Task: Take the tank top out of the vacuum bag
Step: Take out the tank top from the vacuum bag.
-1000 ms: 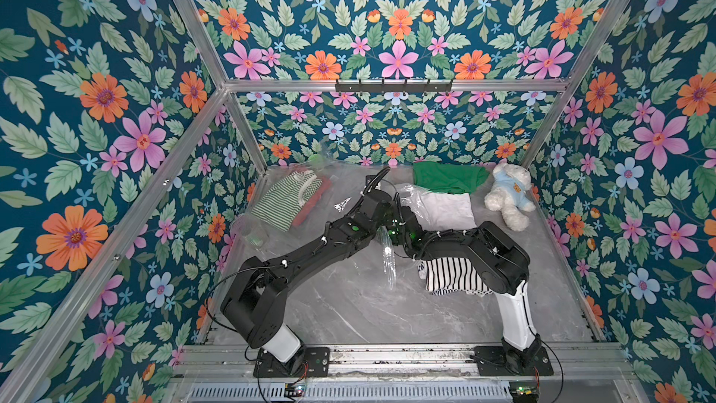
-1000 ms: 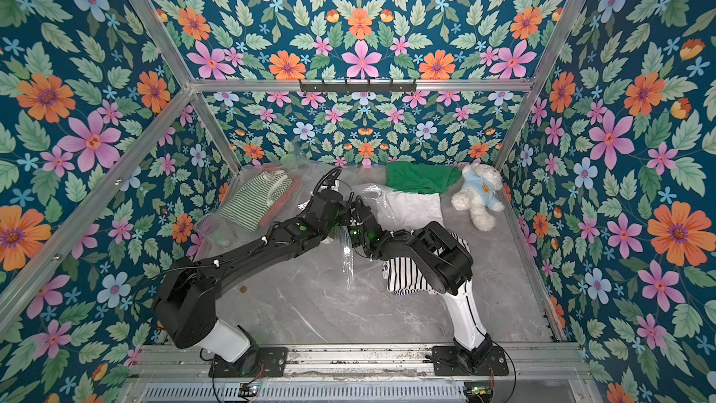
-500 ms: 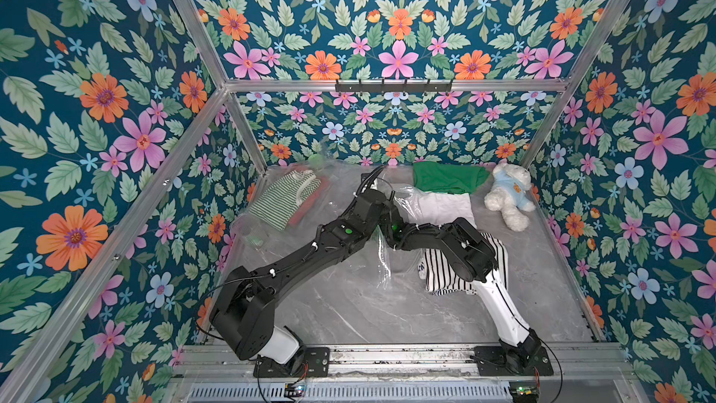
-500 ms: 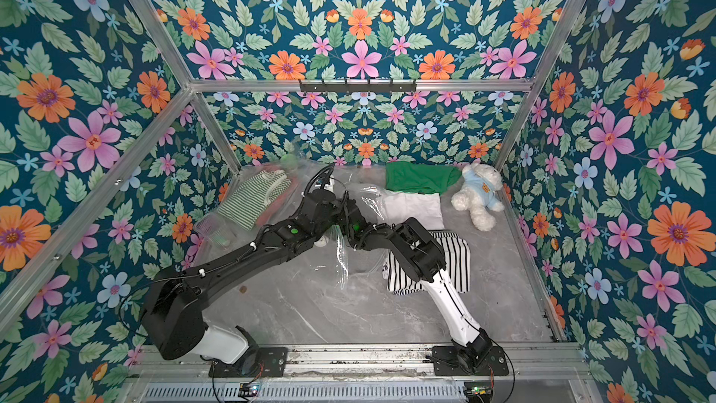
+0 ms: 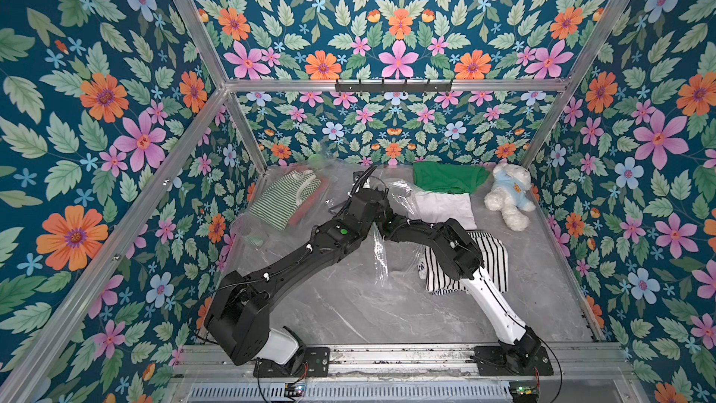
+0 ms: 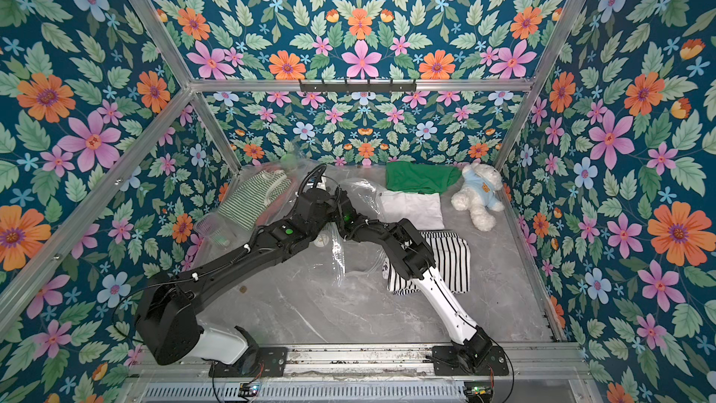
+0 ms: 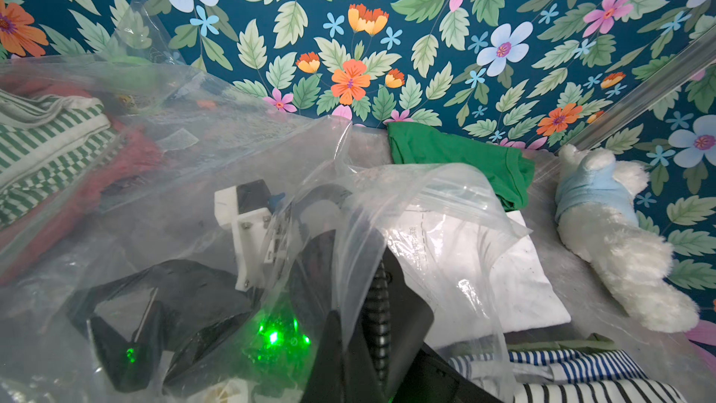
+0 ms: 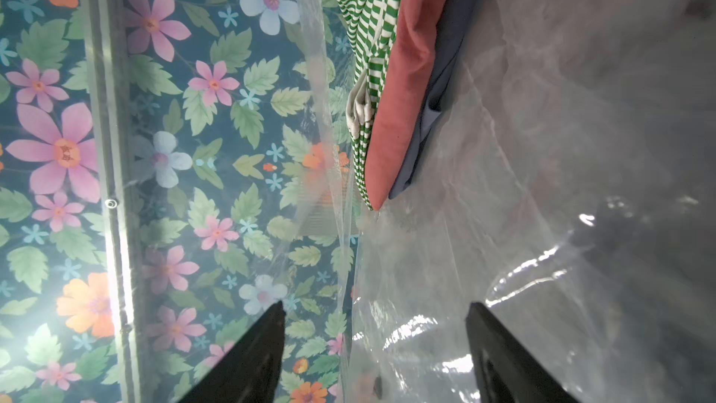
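One vacuum bag (image 7: pixel 217 137) holds three folded garments (image 8: pixel 403 71) (striped, red, blue).

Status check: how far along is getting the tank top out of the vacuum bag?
Done: the left gripper is shut on the clear crinkly vacuum bag, holding its mouth open. In hand: the open right gripper is inside, pointed at the green-and-white striped tank top, not touching it. Left: grasp it, pull it out.

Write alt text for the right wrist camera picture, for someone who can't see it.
The open right gripper points toward a folded stack inside the clear, crinkled vacuum bag: a green-and-white striped top, a red garment and a blue-grey one. Floral wallpaper shows behind.
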Controlling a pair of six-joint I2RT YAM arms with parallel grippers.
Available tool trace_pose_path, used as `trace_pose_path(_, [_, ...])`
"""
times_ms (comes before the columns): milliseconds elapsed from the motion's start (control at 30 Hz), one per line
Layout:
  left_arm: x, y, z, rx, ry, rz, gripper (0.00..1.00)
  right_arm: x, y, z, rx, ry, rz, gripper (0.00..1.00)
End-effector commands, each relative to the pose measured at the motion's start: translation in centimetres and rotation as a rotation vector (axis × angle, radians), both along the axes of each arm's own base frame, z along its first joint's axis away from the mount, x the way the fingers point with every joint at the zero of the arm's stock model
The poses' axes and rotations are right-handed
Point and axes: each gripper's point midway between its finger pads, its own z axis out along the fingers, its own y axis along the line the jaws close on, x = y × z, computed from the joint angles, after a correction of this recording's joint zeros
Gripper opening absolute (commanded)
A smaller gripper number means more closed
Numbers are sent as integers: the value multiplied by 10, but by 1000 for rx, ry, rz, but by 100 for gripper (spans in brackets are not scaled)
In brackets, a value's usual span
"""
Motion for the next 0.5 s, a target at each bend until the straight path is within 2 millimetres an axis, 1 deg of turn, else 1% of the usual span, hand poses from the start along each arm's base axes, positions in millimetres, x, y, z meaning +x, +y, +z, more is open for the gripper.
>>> trace_pose_path(0, [-11,-15,8,-49,-11,-90,10,-16,1,-12,-67,31,22,75])
trace_pose_path(67, [-12,-4,8,-18,-21,-63,11,-16,-2,-12,-86,20,18,75])
trace_pose_path(100, [-14,0,10,-10,-28,-56,8,-15,-2,-12,-91,17,18,75])
trace_pose_path(133, [-16,3,12,-8,-36,-52,0,-15,0,-13,-97,17,20,75])
trace_pose_path(200, [-19,7,14,-13,-45,-50,0,-11,3,-15,-96,20,21,75])
trace_pose_path(300, [-24,0,16,-28,-41,-97,0,-11,11,-17,-90,28,28,75])
trace_pose_path(467, [-34,-27,23,-115,-43,-225,0,-15,14,-24,-107,31,32,74])
